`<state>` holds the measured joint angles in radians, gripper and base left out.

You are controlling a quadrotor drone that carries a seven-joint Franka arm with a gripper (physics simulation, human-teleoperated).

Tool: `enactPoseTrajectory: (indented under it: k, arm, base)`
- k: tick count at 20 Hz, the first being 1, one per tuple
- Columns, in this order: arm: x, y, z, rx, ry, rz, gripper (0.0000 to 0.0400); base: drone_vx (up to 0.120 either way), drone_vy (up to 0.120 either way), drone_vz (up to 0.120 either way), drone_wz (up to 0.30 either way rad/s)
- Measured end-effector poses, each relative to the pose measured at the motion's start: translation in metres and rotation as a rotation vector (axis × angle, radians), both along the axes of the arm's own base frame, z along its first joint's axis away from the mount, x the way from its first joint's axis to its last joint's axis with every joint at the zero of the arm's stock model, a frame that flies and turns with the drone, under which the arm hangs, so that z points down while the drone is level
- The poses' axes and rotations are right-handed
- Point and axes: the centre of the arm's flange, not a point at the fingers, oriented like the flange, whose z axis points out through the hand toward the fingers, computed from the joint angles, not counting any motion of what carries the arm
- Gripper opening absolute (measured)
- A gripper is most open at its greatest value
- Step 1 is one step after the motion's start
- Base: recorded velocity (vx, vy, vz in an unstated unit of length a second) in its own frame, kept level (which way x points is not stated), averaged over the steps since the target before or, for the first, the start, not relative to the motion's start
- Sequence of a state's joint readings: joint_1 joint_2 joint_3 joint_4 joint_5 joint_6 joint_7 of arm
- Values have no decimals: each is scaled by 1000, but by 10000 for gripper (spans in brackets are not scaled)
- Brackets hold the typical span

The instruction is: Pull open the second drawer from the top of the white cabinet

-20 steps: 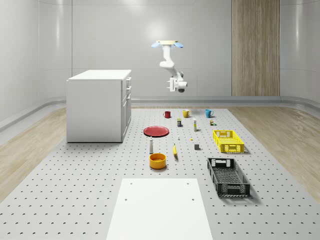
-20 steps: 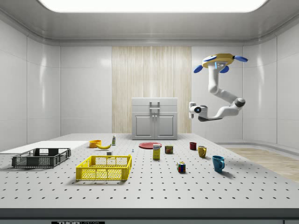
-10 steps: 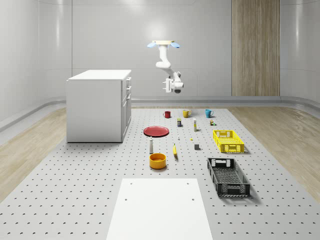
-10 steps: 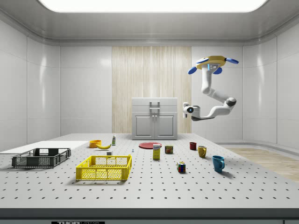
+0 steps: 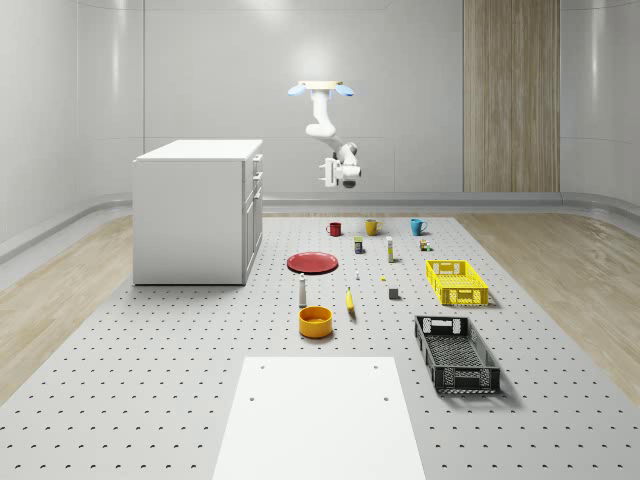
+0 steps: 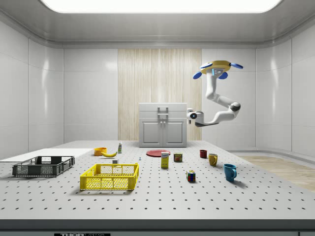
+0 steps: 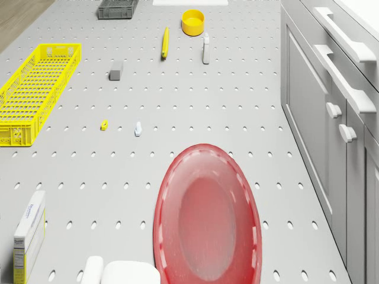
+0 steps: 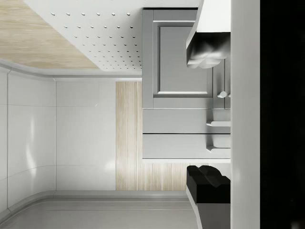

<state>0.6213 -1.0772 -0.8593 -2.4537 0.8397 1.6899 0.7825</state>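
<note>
Two stacked drawers with bar handles top the front of the boxy white cabinet [image 5: 198, 210], and the second drawer from the top [image 8: 176, 120] sits flush with the face, shut, above a pair of panelled doors. That cabinet stands on the grey perforated surface [image 5: 180, 340], toward the whole-scene view's left. A yellow-bodied quadrotor drone with blue rotors [image 5: 321, 88] hovers in the air, well above the surface and off the cabinet's drawer side, beyond the round red plate [image 7: 207, 216], towards the mugs. Its white jointed arm [image 6: 220, 107] hangs down and bends toward the cabinet front. The claw [image 6: 189, 115] is level with the drawers and near them but apart; from the side view it overlaps the cabinet's right edge, though how much gap remains is hard to judge. In the wrist view the fingers [image 8: 208, 49] stand spread, with the drawer handles between them and nothing held. Further along the surface lie a yellow bowl [image 5: 315, 321], a yellow mesh crate [image 5: 456, 282], a black mesh crate [image 5: 456, 353] and a blue mug [image 5: 417, 226].
</note>
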Motion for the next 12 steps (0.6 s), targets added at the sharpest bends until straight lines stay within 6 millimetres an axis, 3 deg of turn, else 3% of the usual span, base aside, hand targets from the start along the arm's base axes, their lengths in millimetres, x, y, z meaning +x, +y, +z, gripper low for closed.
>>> enactPoseTrajectory:
  k: [12]
  arm:
    - [0,0,0,0,0,0,300]
  base:
    - [120,-117,0,0]
